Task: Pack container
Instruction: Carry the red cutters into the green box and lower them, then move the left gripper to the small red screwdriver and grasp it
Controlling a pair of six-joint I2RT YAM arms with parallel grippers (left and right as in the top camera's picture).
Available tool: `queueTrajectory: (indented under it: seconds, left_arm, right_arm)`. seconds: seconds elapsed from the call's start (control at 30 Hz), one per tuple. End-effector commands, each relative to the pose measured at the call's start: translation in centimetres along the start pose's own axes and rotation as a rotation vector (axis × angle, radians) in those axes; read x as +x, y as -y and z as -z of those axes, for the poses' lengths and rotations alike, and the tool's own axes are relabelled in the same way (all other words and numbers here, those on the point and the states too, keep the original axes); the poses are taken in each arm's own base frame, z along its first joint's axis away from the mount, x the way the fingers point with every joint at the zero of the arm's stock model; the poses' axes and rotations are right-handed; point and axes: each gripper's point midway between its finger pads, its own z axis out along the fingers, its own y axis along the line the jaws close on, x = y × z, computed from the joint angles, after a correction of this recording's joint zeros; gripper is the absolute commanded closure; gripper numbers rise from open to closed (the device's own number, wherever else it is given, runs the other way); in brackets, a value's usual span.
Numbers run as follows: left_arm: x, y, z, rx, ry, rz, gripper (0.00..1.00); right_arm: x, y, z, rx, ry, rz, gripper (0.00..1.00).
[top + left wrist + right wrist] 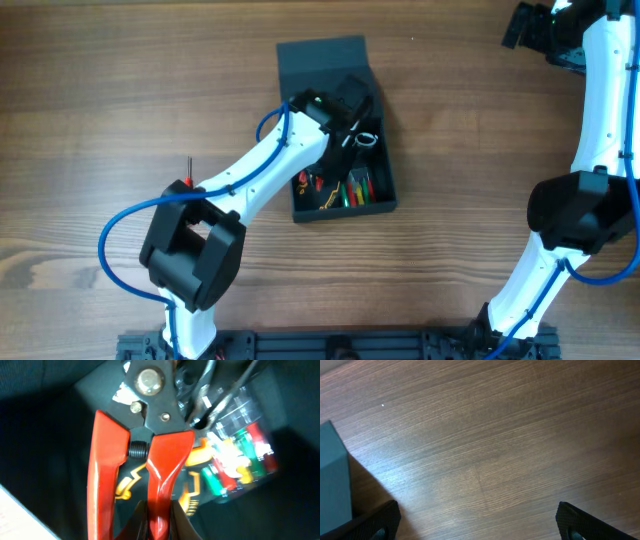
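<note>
The dark teal-grey, matte square container [345,211] stands open near the middle of the brown wood-grain bench [120,90], its flat hinged lid [322,58] lying back on the far side; the left arm reaches down into it; inside, the left gripper [158,515] is closed on one handle of the red-handled pliers with a black steel head [162,460], its fingers pressed against either side of that handle; just beside the pliers lies a clear plastic case of red, green and yellow pieces [240,455]; the right gripper [477,515] hangs well apart from the container over bare bench, spread wide and holding nothing.
</note>
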Motion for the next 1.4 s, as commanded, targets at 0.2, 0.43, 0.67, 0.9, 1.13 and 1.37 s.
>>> queueTrajectory:
  seconds: [0.2,0.43,0.67,0.9,1.13,1.37]
  left_arm:
    - [-0.1,-0.3,-0.5,0.059,-0.008,0.037,0.39]
    - [-5.2,-2.6,9.1,0.016,0.222,0.136,0.41]
    - [2.5,-17.0,15.6,-0.13,0.09,0.598,0.35]
    - [7.3,-19.6,7.8,-0.156,-0.121,0.651,0.27]
    - [13.1,-19.7,-2.7,-0.155,-0.215,0.677,0.22]
    - [15.3,-23.8,-4.1,-0.076,-0.19,0.803,0.16]
  right_arm:
    - [-0.6,-0.4,1.7,-0.015,0.044,0.013,0.0]
    - [-0.6,-0.4,1.7,-0.015,0.045,0.013,0.0]
    - [-0.6,-0.4,1.7,-0.015,0.045,0.013,0.0]
    - [-0.6,-0.4,1.7,-0.015,0.045,0.013,0.0]
    - [-0.6,-0.4,1.7,-0.015,0.045,0.013,0.0]
    - [-0.6,-0.4,1.7,-0.015,0.044,0.013,0.0]
